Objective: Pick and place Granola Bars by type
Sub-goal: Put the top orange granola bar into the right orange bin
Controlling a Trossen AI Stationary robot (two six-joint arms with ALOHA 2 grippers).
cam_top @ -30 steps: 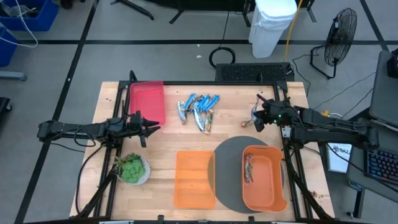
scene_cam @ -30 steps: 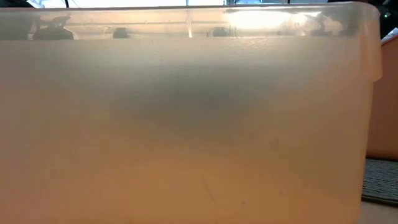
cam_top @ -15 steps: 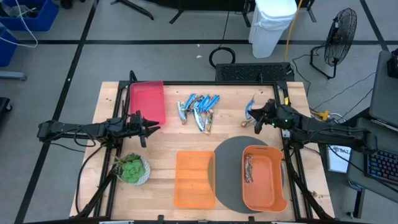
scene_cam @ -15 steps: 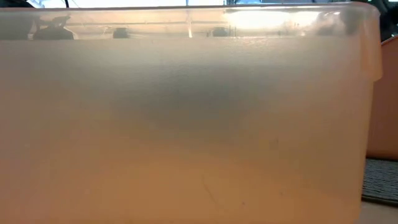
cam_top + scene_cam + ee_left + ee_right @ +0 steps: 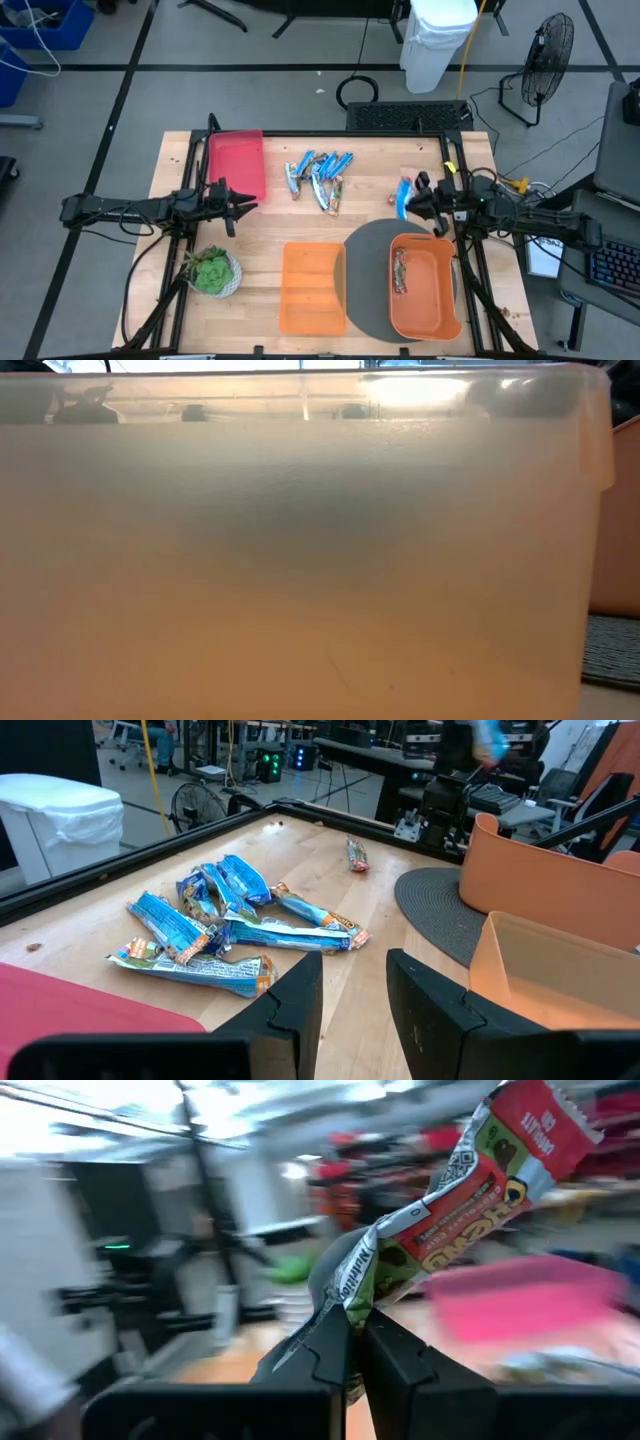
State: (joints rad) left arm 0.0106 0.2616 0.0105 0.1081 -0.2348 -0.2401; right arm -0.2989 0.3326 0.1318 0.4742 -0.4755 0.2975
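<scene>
High view: we take the grey mat (image 5: 372, 262) as our landmark. Our right hand (image 5: 413, 198) hangs just past the mat's far edge, its fingers (image 5: 335, 1345) pinched on the tail of a bar (image 5: 470, 1175). In the right wrist view that wrapper shows red, green and silver, and it stands up from the fingertips; from above the same bar (image 5: 403, 194) looks pale blue.

The main pile of bars (image 5: 318, 177) lies on the tabletop (image 5: 270, 225) beyond the mat and to its left, mostly blue wrappers tangled together. A single small bar (image 5: 357, 855) lies apart from the pile, nearer the mat's far edge. One more bar (image 5: 399, 271) sits inside the deep orange bin (image 5: 424, 288) that stands on the mat.

A flat orange tray (image 5: 311, 286) touches the mat's left side. A red tray (image 5: 237, 163) lies far left of the mat, and a plant (image 5: 211, 270) sits at the near left.

Our left hand (image 5: 240, 204) hovers just beside the red tray, well left of the mat, fingers (image 5: 290, 1005) partly apart and holding nothing.

In the low view the orange tray's wall (image 5: 300, 560) fills nearly everything.
</scene>
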